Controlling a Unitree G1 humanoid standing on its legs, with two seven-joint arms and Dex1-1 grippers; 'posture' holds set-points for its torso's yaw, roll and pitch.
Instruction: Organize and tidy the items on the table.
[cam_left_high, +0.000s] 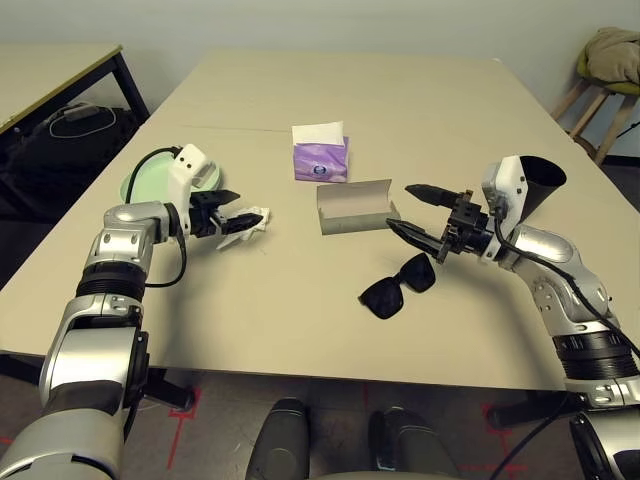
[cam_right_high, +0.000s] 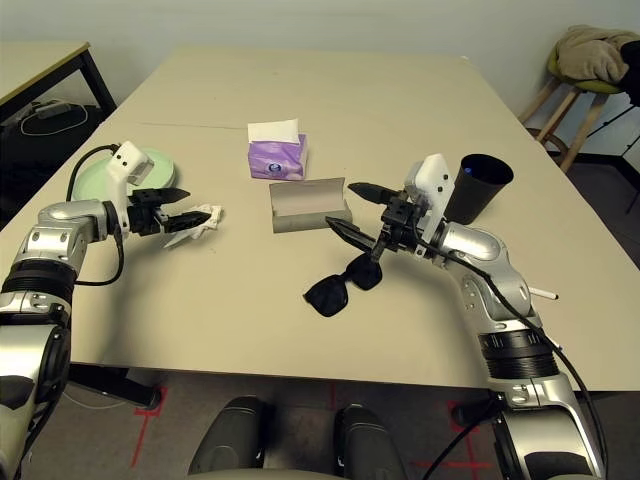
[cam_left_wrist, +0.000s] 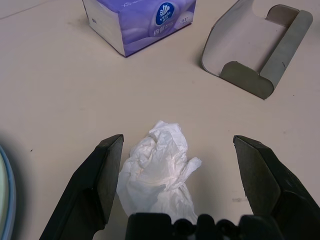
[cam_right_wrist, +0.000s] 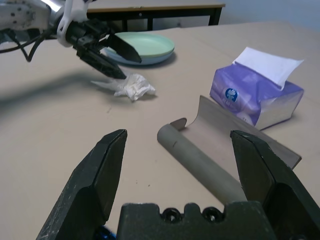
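Observation:
A crumpled white tissue lies on the beige table between the fingers of my open left gripper, which touch nothing. Just behind that arm sit the stacked pale blue and green plates. The purple tissue box stands mid-table, with the grey glasses case lying open in front of it. Black sunglasses lie nearer the front edge. My right gripper hovers open and empty just right of the case, above the sunglasses. A black cup stands behind my right wrist. A white marker pen lies by the right edge.
A smaller beige table with black legs and a black bag stand beyond the left edge. A wooden stool with cloth on it is at the far right. The table's far half is bare.

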